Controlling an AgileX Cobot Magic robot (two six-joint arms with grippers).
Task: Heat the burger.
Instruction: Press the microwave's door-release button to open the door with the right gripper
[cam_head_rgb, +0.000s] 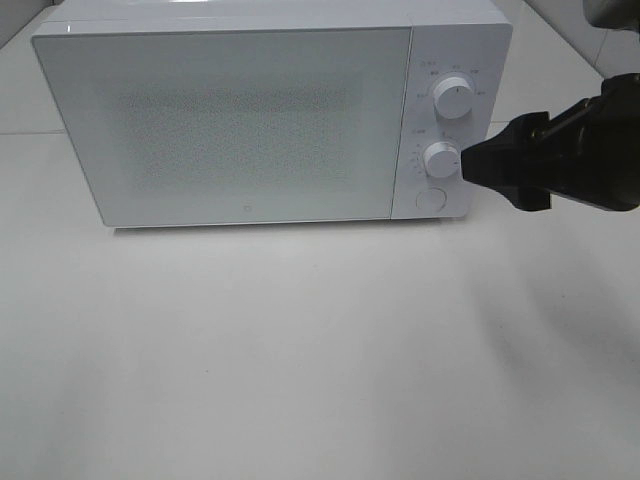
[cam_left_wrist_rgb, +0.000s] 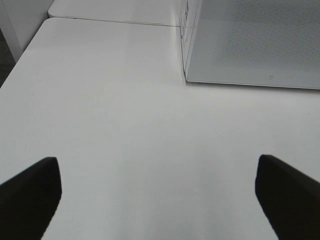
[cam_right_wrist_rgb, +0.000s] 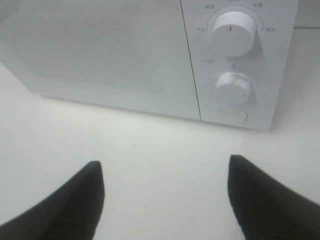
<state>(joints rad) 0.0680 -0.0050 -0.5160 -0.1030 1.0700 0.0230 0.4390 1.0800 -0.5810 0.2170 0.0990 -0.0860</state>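
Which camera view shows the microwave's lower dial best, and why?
The right wrist view: the lower dial faces the camera, unobstructed. The exterior high view shows it smaller, next to the right gripper. The left wrist view shows only the microwave, its door and side.

Jaws spread wide on left gripper (cam_left_wrist_rgb: 156, 161) and right gripper (cam_right_wrist_rgb: 164, 164), both empty

White matte table (cam_head_rgb: 300, 350); second white tabletop (cam_left_wrist_rgb: 115, 9) butted against far edge, thin seam between.
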